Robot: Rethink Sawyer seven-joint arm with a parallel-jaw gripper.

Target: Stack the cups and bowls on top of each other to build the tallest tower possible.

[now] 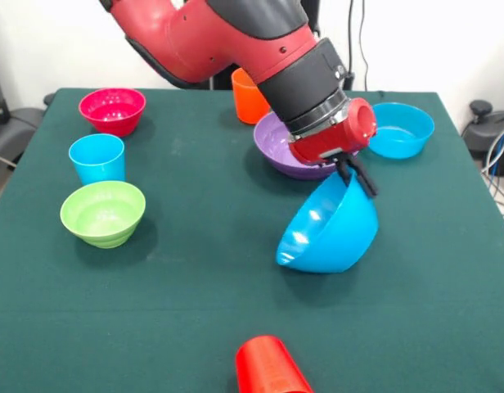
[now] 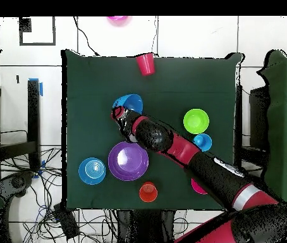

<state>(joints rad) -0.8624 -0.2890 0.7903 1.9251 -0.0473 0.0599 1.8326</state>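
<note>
- Nearest, at the table's (image 1: 195, 311) near edge, one red cup (image 1: 270, 366) lies on its side, its lower end cut off by the picture's bottom.
- Next, in the middle of the table, one blue bowl (image 1: 327, 228) is tipped steeply with its opening facing the left edge and its lower side touching the cloth.
- Just above it, the jaws (image 1: 356, 174) are pinching the blue bowl's upper rim; the dark fingers (image 1: 366, 178) straddle that rim.
- Toward the left edge stand one lime green bowl (image 1: 102, 213), then one light blue cup (image 1: 97, 158), then one hot pink bowl (image 1: 112, 110) near the far left corner; all three are upright and apart from one another.
- Behind the wrist sits one purple bowl (image 1: 272, 143), upright, its right half hidden by the arm (image 1: 236, 37).
- Beside it toward the right edge is a second blue bowl (image 1: 399, 129), shallow and upright.
- Farthest, near the far edge, one orange cup (image 1: 247, 98) stands partly covered by the arm.
- Count on the table: three cups and five bowls, none stacked.
- Overhead, another pink object (image 2: 117, 19) lies off the table on the floor, cut off at the top; what it is cannot be told.
</note>
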